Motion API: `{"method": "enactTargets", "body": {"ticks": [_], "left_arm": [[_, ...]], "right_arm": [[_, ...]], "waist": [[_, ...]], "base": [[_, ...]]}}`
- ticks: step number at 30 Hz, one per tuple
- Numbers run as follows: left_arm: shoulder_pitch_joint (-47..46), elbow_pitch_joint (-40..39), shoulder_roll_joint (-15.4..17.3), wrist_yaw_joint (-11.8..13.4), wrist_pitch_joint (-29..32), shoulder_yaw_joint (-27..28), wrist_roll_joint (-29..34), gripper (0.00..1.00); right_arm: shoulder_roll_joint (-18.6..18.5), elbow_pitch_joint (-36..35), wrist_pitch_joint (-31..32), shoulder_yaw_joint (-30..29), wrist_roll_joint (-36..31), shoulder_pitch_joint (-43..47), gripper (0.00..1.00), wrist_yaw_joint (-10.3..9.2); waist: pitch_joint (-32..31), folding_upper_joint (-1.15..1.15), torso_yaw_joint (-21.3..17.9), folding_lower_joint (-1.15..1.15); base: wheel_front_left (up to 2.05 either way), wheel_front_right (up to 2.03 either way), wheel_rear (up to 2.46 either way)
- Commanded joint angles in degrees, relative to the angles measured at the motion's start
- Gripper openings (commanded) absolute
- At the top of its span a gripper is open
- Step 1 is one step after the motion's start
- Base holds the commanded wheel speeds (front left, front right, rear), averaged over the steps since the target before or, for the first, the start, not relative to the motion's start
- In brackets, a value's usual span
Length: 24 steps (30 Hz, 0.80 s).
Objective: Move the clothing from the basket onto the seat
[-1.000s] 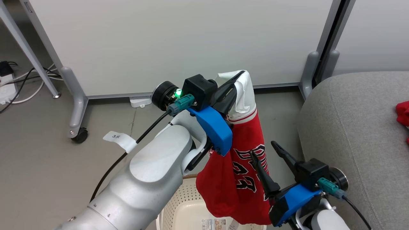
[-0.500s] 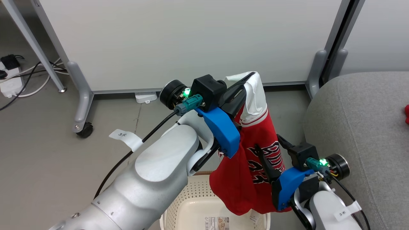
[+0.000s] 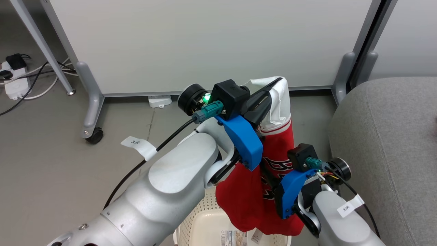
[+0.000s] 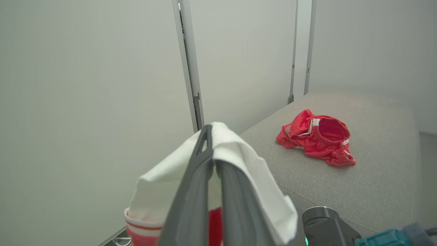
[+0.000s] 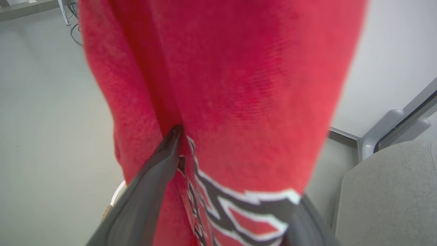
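Two red garments figured in the scene. Seen from the head camera, the left pincer (image 3: 277, 83) was clamped tight on the white upper end of a red jersey (image 3: 278, 147). The jersey hung from it with its lower folds dangling over the cream basket (image 3: 196, 218). The right pincer (image 3: 268, 174) reached into the jersey's lettered middle, its fingers largely hidden behind a blue bracket. The light-grey seat (image 3: 382, 136) stood just to the right of the basket, and a white partition (image 3: 205, 44) on castors rose behind them from the grey floor (image 3: 51, 153). From the left wrist camera, the left pincer (image 4: 212, 150) showed both dark fingers pressed together, with white fabric of the jersey (image 4: 249, 177) draped over them. Beyond it a second red garment (image 4: 317, 140), with a gathered waistband, lay crumpled on the seat (image 4: 379, 177), well apart from the jersey. From the right wrist camera, the right pincer (image 5: 235, 171) stood spread wide, one finger on either side of a hanging fold of the jersey (image 5: 239, 85), with the black, white-edged lettering between them. Whether the fingers pressed the cloth could not be told. The seat's (image 5: 385, 194) rounded corner showed at lower right.
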Motion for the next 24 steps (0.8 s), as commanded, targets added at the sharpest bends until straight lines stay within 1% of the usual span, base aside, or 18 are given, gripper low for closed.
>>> {"method": "enactTargets", "body": {"ticks": [1,2,6,12,22,23,24], "left_arm": [[-1.00,0.05,-0.05,-0.01,-0.39,-0.19,-0.49,0.00],[-1.03,0.17,-0.04,-0.01,-0.46,-0.29,-0.56,0.00],[-1.12,0.58,-0.05,-0.01,-0.69,-0.71,-1.10,0.00],[-1.32,1.11,-0.06,-0.02,-0.87,-1.41,-1.82,0.00],[-1.05,2.13,-0.06,0.32,-1.25,-1.69,-2.97,0.00],[-0.84,2.28,-0.06,0.36,-1.08,-1.76,-3.09,0.24],[-0.59,2.43,-0.06,0.36,-0.83,-1.92,-3.22,0.40]], "right_arm": [[-0.08,0.91,-0.88,0.53,1.45,-1.40,0.13,0.01],[-0.08,1.55,-1.43,0.86,2.18,-1.79,0.00,0.01],[-0.08,3.82,-3.37,2.22,4.91,-2.95,0.00,0.01],[-0.07,6.33,-5.42,3.73,7.34,-4.49,0.00,0.01],[-0.07,8.43,-7.48,5.28,10.20,-5.22,0.00,0.01],[-0.07,8.55,-7.66,5.36,10.30,-5.22,0.00,0.01],[-0.07,8.65,-7.84,5.48,10.47,-5.20,0.00,0.01]], "waist": [[-0.14,0.00,-0.04,-0.01],[-0.22,0.00,-0.08,-0.01],[-0.59,0.00,-0.39,-0.01],[-1.09,0.00,-0.88,-0.01],[-1.86,0.00,-1.41,-0.01],[-1.93,0.00,-1.44,-0.01],[-1.99,0.00,-1.49,-0.01]], "base": [[0.00,0.00,0.00],[0.00,0.00,0.00],[0.00,0.00,0.00],[0.00,0.00,0.00],[0.00,0.00,0.00],[0.00,0.00,0.00],[0.00,0.00,0.00]]}}
